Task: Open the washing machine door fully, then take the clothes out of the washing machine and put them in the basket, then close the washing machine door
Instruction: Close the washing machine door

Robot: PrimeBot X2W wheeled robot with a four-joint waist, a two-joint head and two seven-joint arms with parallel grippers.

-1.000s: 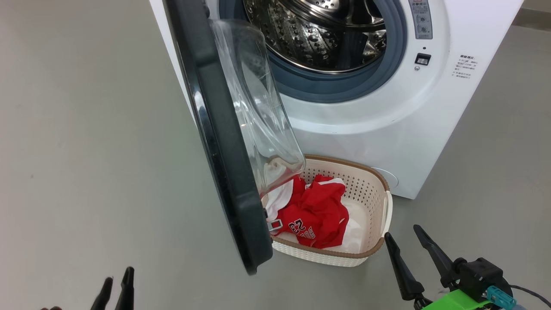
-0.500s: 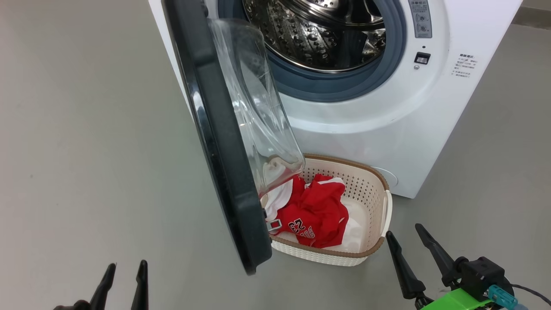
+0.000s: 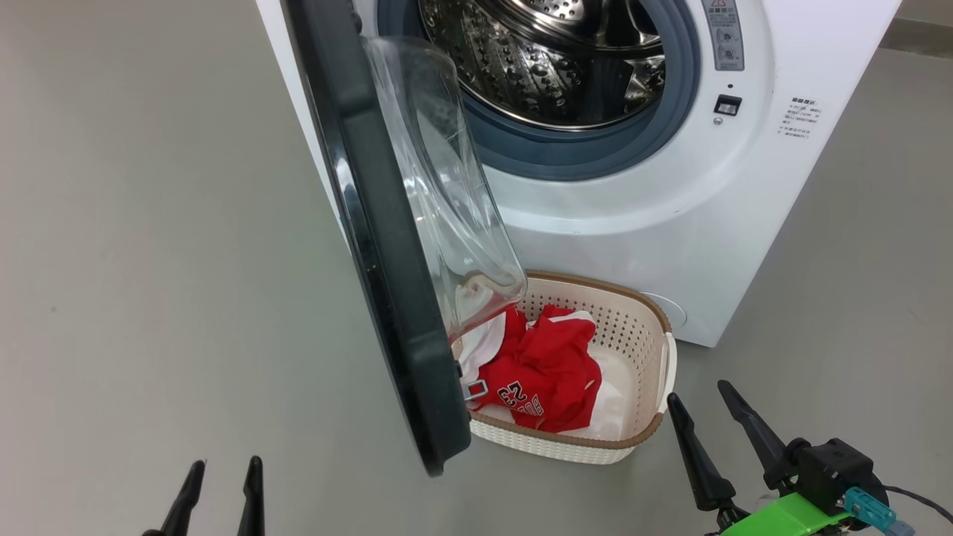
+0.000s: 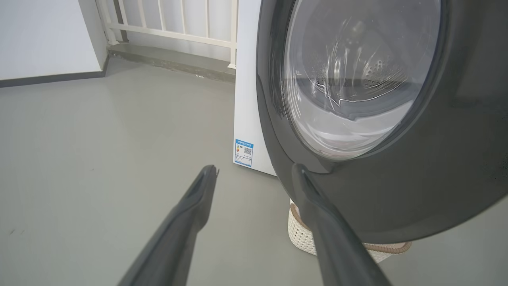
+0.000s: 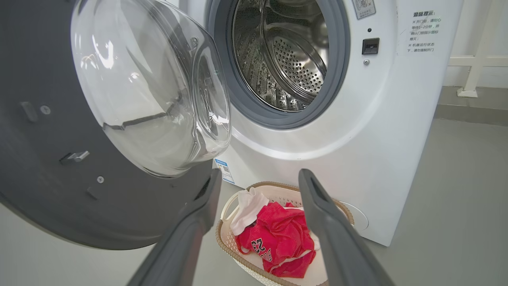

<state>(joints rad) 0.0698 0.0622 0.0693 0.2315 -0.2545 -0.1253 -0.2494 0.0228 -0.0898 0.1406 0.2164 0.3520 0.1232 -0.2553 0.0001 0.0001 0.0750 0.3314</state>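
Glossy black-rimmed washing machine door (image 3: pixel 387 260) with bulging clear bowl stands open by the basket (image 3: pixel 633 335) of red clothes (image 3: pixel 551 365). Left gripper (image 3: pixel 226 463), right gripper (image 3: pixel 697 391): jaws wide, empty.

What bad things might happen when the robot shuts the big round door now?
The round black-rimmed glass door hangs close to the cream perforated basket, so swinging it shut might bump the basket. The white cloth draped over the basket's rim could snag on the door's metal latch. The open left claw has thin fingers that might slip on the glossy rim.
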